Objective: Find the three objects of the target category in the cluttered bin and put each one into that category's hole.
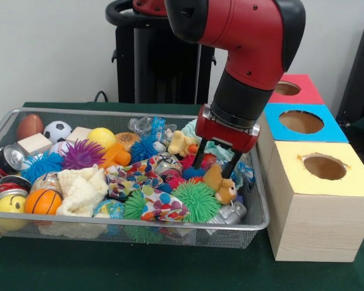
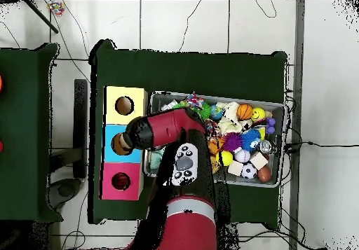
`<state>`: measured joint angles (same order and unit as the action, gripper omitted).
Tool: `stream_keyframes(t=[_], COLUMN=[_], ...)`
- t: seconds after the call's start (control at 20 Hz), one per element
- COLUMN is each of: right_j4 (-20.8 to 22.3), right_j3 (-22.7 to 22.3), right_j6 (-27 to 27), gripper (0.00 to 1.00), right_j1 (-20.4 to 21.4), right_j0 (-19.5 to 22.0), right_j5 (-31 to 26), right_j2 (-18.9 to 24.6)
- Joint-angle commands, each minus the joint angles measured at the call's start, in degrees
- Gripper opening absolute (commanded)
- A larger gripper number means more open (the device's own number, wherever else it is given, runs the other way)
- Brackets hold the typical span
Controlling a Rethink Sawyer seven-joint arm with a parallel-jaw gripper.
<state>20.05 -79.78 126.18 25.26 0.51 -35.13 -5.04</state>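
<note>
The wire bin (image 1: 12, 115) on the green tabletop (image 1: 170, 270) is heaped with toys: a basketball (image 1: 43, 201), soccer ball (image 1: 57, 130), football (image 1: 30, 125), yellow ball (image 1: 101, 137), spiky balls, cans, wooden blocks and a white cloth (image 1: 82, 191). The end effector (image 1: 215, 163) stands with fingers apart and empty, low over the bin's right end, just above a small brown plush bear (image 1: 221, 185). Beside the bin sit three boxes with holes: yellow (image 1: 324, 167), blue (image 1: 301, 122), red (image 1: 287, 88), nothing visible inside.
</note>
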Motion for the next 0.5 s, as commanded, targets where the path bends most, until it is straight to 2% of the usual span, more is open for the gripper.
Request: stream_keyframes(t=[0.05,0.35,0.5], right_j4=[-1.5,-0.9,-0.9], right_j3=[3.6,5.3,4.4], right_j6=[-2.8,-3.2,-2.7], gripper=[1.00,1.00,1.00], right_j1=[-2.6,-3.2,-2.6], right_j0=[1.0,1.0,1.0], right_j5=[-5.7,-6.6,-6.0], right_j2=[6.7,7.0,7.2])
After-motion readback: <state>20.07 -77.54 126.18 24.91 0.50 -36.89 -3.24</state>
